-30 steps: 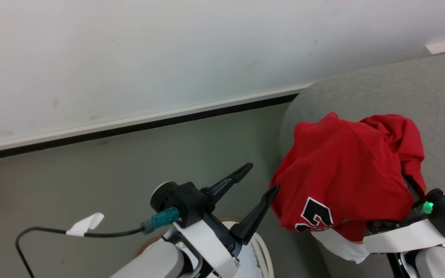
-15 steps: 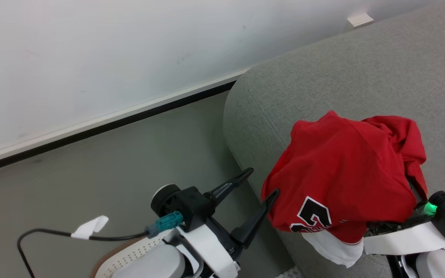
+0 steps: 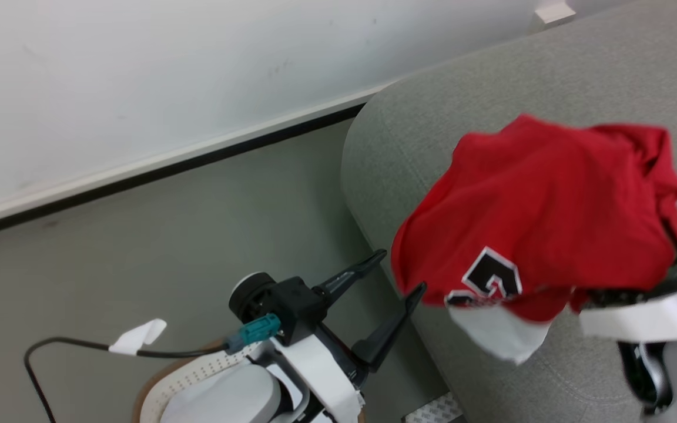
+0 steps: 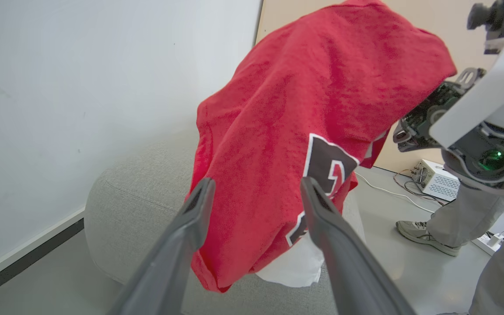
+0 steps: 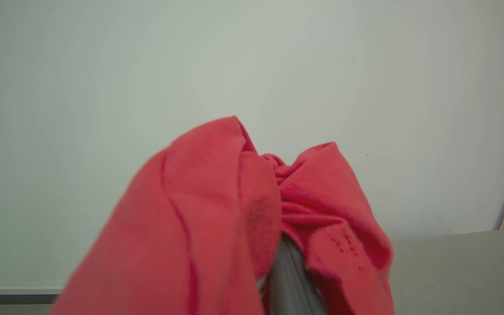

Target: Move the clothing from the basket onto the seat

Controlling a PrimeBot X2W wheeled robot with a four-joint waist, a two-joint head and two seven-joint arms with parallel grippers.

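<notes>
The red clothing (image 3: 550,205) hangs bunched over the right gripper (image 3: 632,296), white hem dangling above the seat (image 3: 432,129); its grip is hidden. The left gripper (image 3: 400,271) gapes empty.

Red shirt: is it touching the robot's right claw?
Touching. The right wrist view shows the red shirt bunched at the fingertips of the right gripper and draped down over it.

The clothing (image 5: 217,210) hung bunched, gathered into a tight knot near its top, with one grey finger (image 5: 289,275) showing beneath. A pale wall (image 5: 103,65) stood behind, and the seat (image 5: 453,271) lay at lower right.
</notes>
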